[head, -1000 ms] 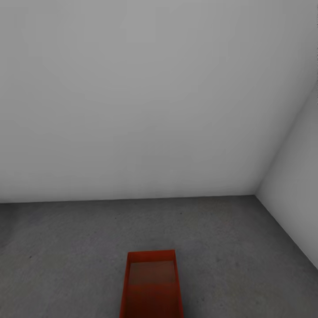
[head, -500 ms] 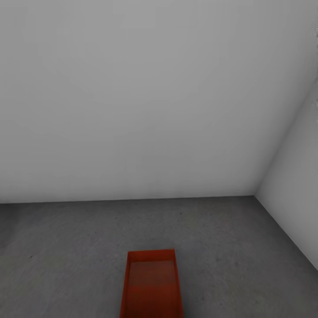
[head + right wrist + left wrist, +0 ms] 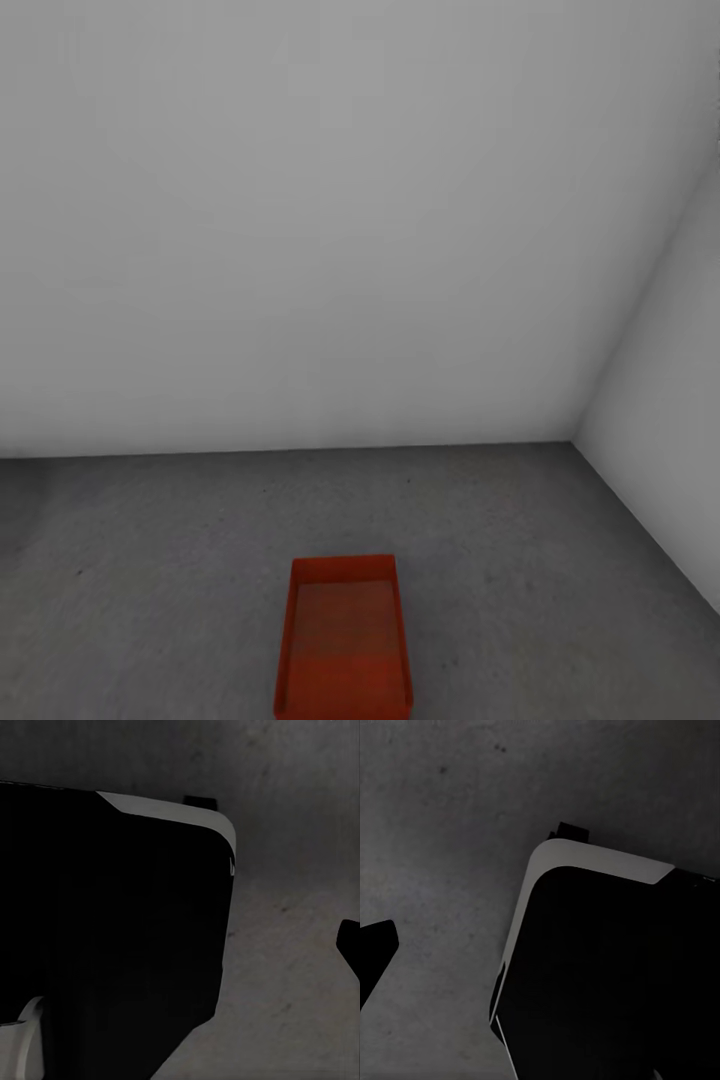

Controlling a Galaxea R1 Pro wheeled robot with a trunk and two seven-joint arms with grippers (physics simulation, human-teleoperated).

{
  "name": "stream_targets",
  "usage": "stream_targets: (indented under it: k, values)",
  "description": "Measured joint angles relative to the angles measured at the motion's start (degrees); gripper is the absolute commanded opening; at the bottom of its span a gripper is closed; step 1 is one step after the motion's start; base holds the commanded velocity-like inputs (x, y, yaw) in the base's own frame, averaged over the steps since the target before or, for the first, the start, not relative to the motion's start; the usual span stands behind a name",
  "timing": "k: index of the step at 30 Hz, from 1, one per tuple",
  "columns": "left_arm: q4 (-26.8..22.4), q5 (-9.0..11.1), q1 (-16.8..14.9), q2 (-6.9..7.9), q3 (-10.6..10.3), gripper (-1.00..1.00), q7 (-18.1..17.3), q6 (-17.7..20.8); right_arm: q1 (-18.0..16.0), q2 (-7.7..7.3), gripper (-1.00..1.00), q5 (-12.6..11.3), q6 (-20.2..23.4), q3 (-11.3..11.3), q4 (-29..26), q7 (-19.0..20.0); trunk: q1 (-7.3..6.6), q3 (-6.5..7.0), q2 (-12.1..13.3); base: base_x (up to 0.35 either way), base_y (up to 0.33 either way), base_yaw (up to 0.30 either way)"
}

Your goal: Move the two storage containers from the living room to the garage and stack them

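Standing in the garage, we see one container [image 3: 345,640] on the floor [image 3: 150,560], lower centre; second unstacked; jaws' state unclear.

An orange-red storage container [image 3: 344,640] sits open-topped on the dark grey concrete floor [image 3: 150,560] of the garage, bare floor on both its sides and beyond it. Pale grey walls [image 3: 330,230] meet in a corner at right, well apart from it. In both wrist views, the robot's dark base [image 3: 607,975] blocks much of the floor beneath.
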Motion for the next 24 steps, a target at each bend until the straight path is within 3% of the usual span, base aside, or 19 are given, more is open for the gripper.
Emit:
stream_targets:
  k: [24]
  values:
    - [0.0, 0.0, 0.0, -0.01, 0.0, 1.0, -0.1, 0.0, 0.0, 0.28, 1.0, 0.0, -0.3, 0.1, 0.0, 0.0, 0.0, 2.21, 0.0, 0.0, 0.0, 0.0]
